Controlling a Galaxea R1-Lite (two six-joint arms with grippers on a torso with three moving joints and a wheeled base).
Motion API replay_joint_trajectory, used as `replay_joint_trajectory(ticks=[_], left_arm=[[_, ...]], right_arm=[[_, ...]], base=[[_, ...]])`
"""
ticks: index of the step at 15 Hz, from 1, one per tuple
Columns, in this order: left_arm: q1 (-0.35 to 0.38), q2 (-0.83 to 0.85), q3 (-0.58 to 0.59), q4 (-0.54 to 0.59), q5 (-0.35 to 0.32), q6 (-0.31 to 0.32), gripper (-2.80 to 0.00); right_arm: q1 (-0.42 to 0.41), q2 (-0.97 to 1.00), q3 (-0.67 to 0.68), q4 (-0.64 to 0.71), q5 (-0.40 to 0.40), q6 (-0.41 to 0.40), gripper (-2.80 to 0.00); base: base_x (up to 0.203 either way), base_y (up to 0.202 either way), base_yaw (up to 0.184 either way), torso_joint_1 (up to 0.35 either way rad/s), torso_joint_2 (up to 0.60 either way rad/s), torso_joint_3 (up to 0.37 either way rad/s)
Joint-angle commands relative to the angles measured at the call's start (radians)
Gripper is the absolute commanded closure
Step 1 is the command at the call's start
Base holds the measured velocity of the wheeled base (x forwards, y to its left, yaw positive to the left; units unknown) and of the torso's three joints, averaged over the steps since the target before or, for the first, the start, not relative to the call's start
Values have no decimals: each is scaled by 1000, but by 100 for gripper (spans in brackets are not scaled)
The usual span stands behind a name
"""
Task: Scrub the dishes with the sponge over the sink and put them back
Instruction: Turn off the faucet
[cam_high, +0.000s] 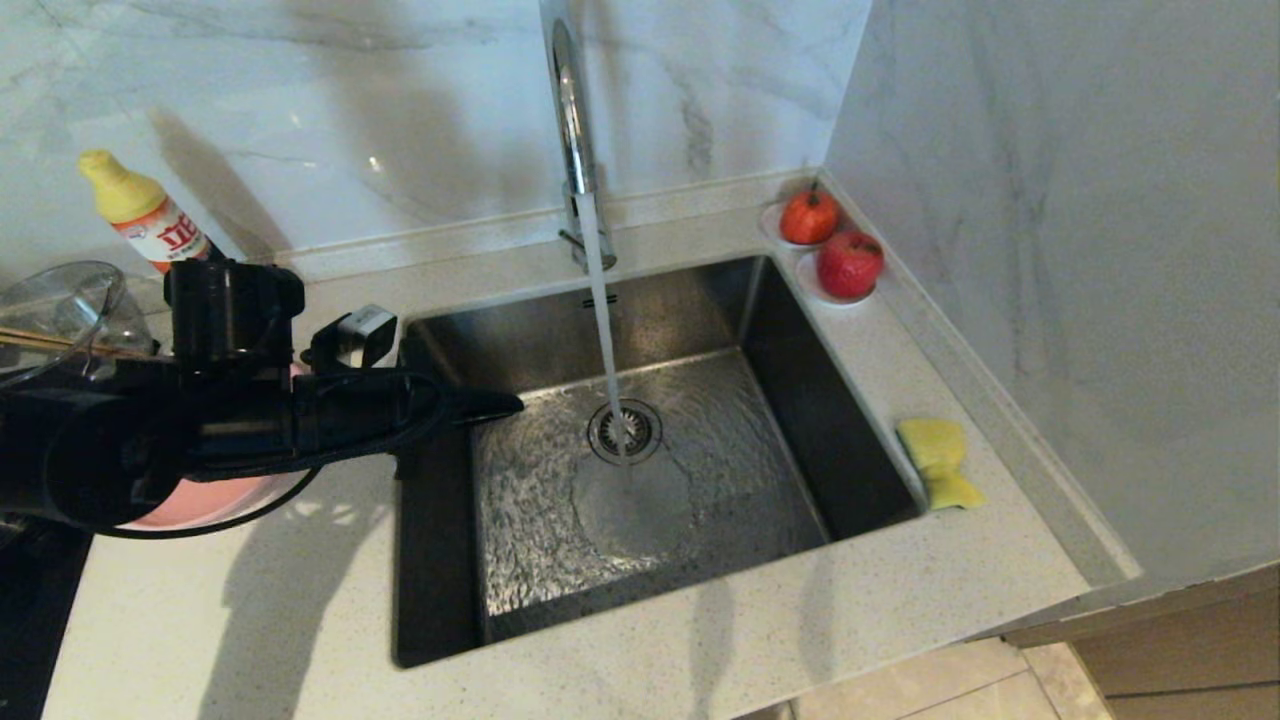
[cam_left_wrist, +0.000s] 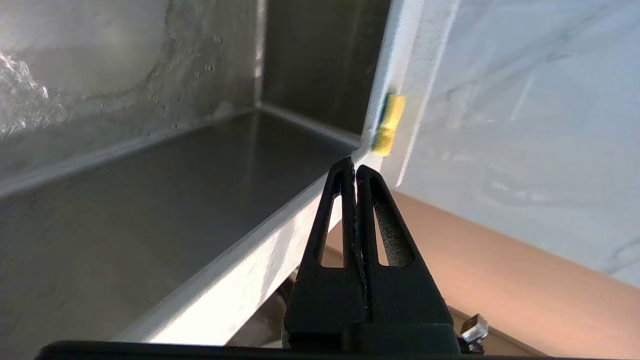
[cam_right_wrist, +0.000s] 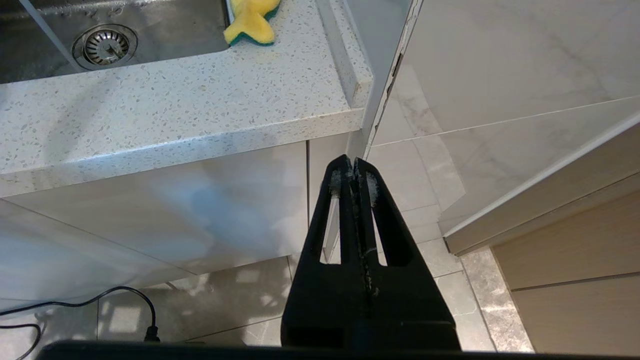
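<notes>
The steel sink (cam_high: 810, 400) has water running onto its drain strainer (cam_high: 624, 431). My left gripper (cam_high: 515, 403) reaches level over the sink's left rim, shut and empty; its black fingers (cam_left_wrist: 345, 200) are pressed together. Under that arm, on the counter to the left, lies the pink plate (cam_high: 200, 508), mostly hidden. The yellow sponge (cam_high: 938, 462) rests on the counter by the sink's right rim, far from both grippers; it also appears as the sponge (cam_left_wrist: 387, 125) and the sponge (cam_right_wrist: 250, 22). My right gripper (cam_right_wrist: 350, 162) hangs shut, low before the cabinet front.
The tall chrome tap (cam_high: 572, 130) stands behind the sink. Two red fruits (cam_high: 830, 245) sit in the back right corner. A yellow-capped bottle (cam_high: 140, 210) and a clear glass bowl (cam_high: 55, 310) stand at back left. A marble wall (cam_high: 1050, 250) bounds the right side.
</notes>
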Motion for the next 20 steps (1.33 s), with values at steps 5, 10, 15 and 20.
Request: replay_joint_trajectory(ticks=[5, 10, 15, 20], left_arm=[[-30, 106, -10, -212, -2, -117, 0], [-37, 157, -79, -251, 4, -164, 0], [-46, 198, -161, -281, 27, -277, 0], [-64, 254, -220, -383, 134, -331, 0]], right_arm=[[0, 2, 0, -1, 0, 0, 0], [0, 2, 0, -1, 0, 0, 0], [0, 2, 0, -1, 0, 0, 0], [0, 2, 0, -1, 0, 0, 0]], base=[[0, 0, 0, 0, 0, 0], [0, 0, 0, 0, 0, 0], [0, 0, 0, 0, 0, 0], [0, 0, 0, 0, 0, 0]])
